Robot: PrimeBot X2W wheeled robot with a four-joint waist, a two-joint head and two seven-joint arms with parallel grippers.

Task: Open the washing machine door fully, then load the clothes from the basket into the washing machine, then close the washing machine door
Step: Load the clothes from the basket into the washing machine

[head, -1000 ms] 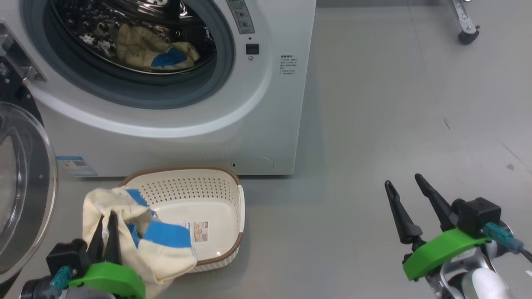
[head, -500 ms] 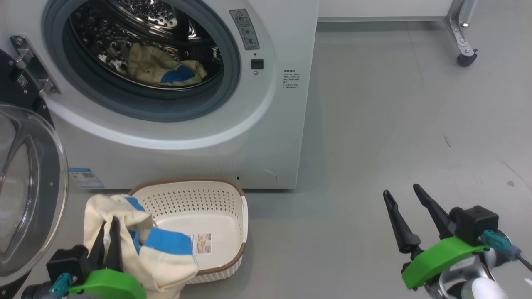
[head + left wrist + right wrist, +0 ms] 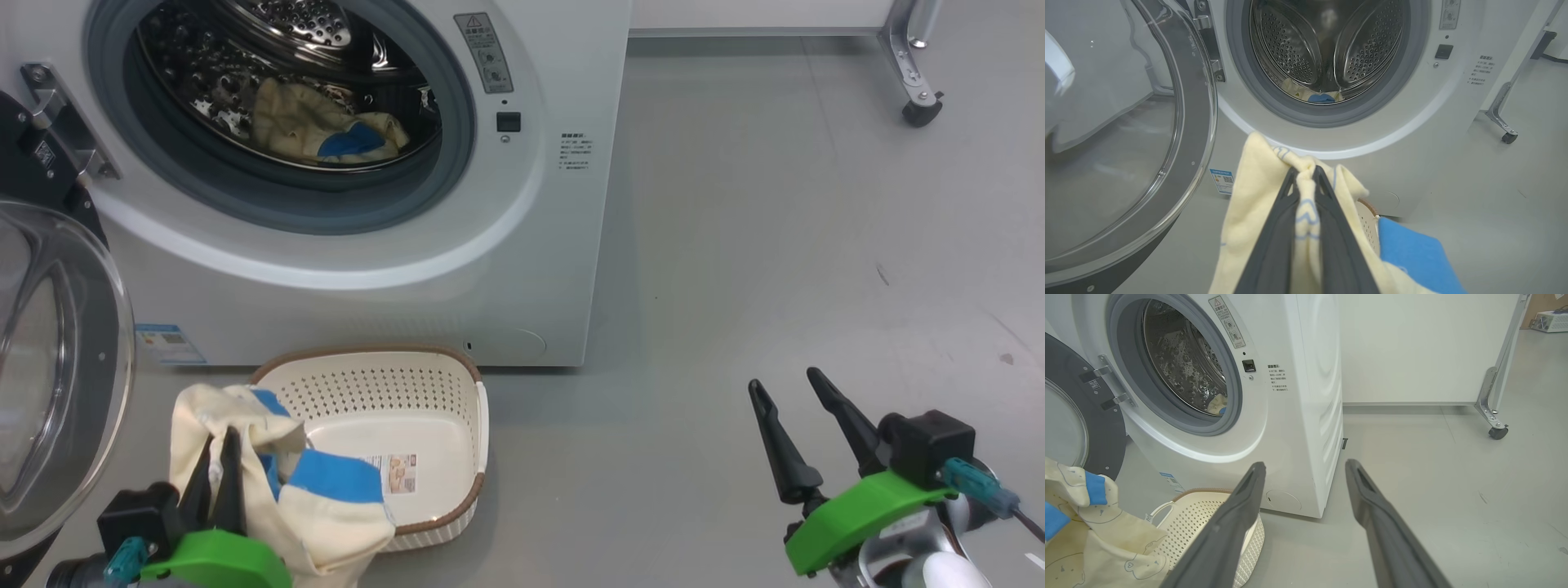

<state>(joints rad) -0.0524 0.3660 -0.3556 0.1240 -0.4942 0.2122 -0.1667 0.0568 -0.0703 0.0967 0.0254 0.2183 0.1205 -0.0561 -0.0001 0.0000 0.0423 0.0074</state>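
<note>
While the left gripper clamps a garment over the basket in the head view, the right gripper sits open, empty. Left wrist view: only a thin fold is pinched, so it may slip before the drum. Right wrist view: hanging cloth could snag the basket.

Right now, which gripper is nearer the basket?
Left. The left gripper, shut on a garment, is at the left edge of the basket; the right gripper hangs open, well off to its right.
</note>
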